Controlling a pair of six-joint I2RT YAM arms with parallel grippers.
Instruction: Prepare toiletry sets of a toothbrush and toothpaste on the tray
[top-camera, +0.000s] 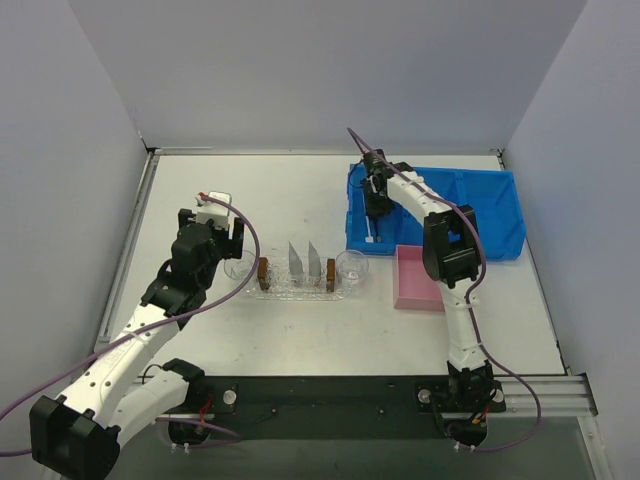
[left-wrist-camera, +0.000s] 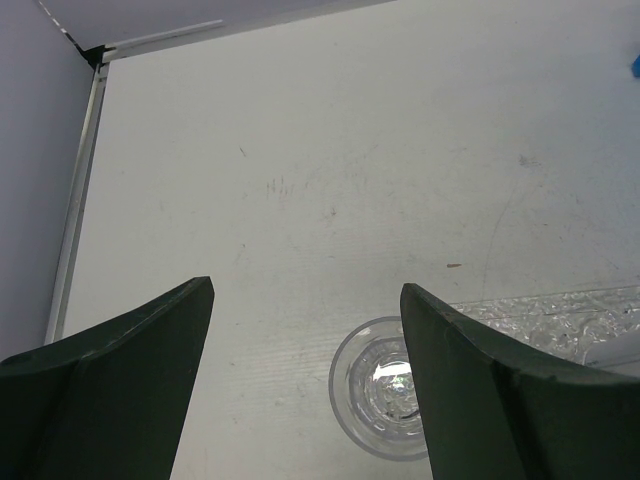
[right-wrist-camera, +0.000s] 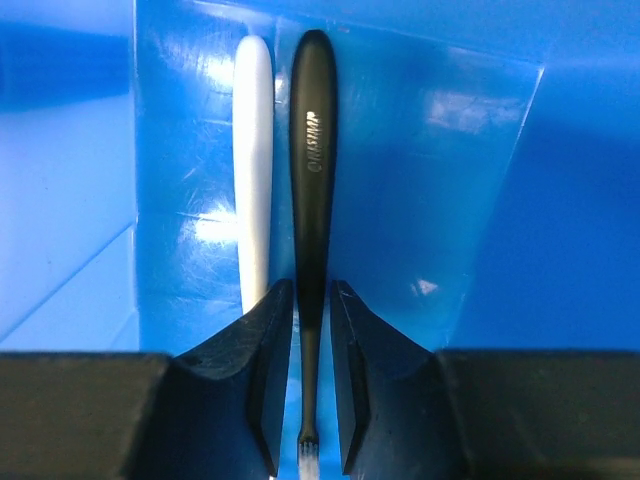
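In the right wrist view a black toothbrush (right-wrist-camera: 312, 150) lies on the floor of the blue bin (right-wrist-camera: 480, 200), with a white toothbrush (right-wrist-camera: 253, 150) right beside it on its left. My right gripper (right-wrist-camera: 312, 290) is down in the bin, part open around the black toothbrush's handle near its neck. From above, the right gripper (top-camera: 375, 200) is in the bin's left compartment. The clear oval tray (top-camera: 300, 287) lies mid-table with two silvery toothpaste tubes (top-camera: 296, 258) (top-camera: 314, 258) standing on it. My left gripper (top-camera: 232, 235) hangs open, with nothing between its fingers, over the tray's left end.
A clear cup (left-wrist-camera: 385, 400) stands under my left gripper's right finger, beside the tray's end (left-wrist-camera: 560, 315). Another clear cup (top-camera: 351, 265) stands at the tray's right end. Brown blocks (top-camera: 263, 272) (top-camera: 331, 272) sit on the tray. A pink box (top-camera: 418, 277) lies in front of the blue bin (top-camera: 490, 210).
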